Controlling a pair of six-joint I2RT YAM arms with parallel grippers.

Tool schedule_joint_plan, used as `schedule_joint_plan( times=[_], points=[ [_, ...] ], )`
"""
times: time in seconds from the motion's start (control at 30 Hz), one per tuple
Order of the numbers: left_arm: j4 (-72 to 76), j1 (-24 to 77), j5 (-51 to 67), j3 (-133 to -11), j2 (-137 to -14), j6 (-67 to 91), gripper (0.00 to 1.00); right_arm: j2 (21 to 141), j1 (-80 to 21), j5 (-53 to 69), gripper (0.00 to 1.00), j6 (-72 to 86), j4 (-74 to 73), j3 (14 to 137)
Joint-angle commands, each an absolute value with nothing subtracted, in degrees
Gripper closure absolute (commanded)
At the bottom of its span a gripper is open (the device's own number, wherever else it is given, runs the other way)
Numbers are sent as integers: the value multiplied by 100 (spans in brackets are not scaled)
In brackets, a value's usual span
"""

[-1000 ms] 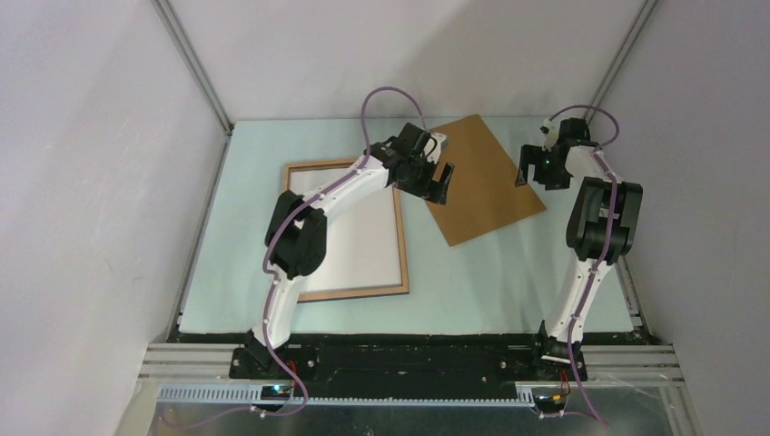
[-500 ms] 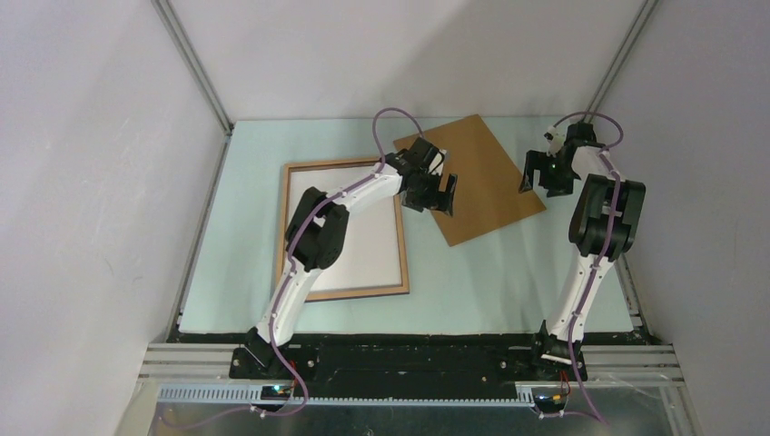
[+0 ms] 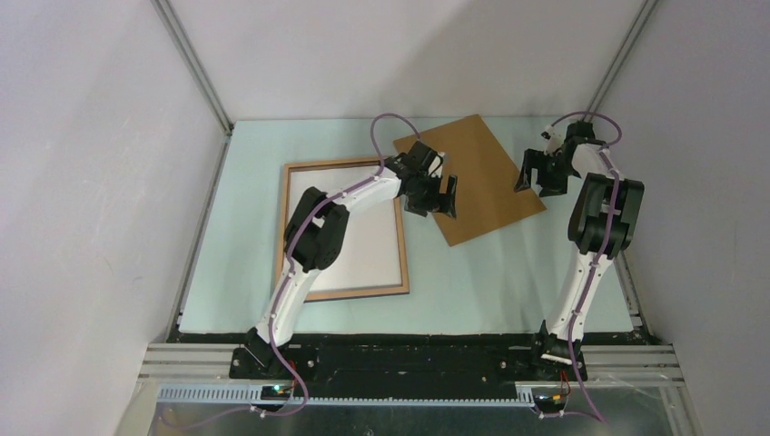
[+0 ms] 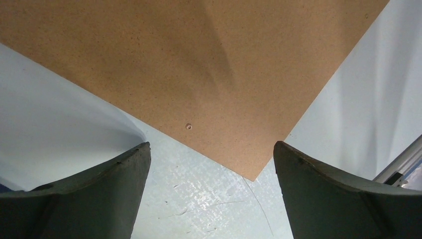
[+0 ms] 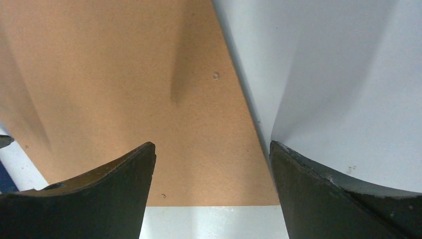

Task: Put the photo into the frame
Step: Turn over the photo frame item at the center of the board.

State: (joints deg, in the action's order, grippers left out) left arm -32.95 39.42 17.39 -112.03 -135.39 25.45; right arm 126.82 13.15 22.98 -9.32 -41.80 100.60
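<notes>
The frame lies flat on the table at the left, light wood face up. A white sheet fills it, apparently the photo's plain back; no sunflower side shows. My left gripper is open and empty over the near left edge of the brown backing board. In the left wrist view the gripper straddles a corner of the board. My right gripper is open and empty at the board's right edge. In the right wrist view the gripper hangs over the board's edge.
The pale green table mat lies under everything. White enclosure walls and metal posts close in the back and sides. The left arm's forearm crosses the frame's top right corner.
The left arm has swung right and its gripper has come down a little onto the board's near left edge. The right gripper has shifted slightly toward the board's right edge.
</notes>
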Motion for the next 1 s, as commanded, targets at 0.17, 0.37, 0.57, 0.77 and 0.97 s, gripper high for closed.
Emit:
schedule_joint_plan(
  times=[0.17,0.37,0.57,0.77,0.97],
  points=[
    [-3085,4048,2007,-10760,-13551,2948,0,12876,1172,2624,12,-1063,-4612,10207],
    [-3008,4065,2197,-10720,-13627,3002,0,12783,1134,2895,13,-1251,-4817,10120],
    [-2937,4065,2304,-10519,-13507,2941,0,12476,1134,3391,17,-1386,-4989,9847],
    [-2832,4067,2452,-10211,-13169,2901,0,11816,1102,4045,21,-1447,-5214,9500],
    [-2622,4062,2884,-9740,-12780,2892,0,11000,1026,4524,23,-1535,-5376,8880]
  ],
)
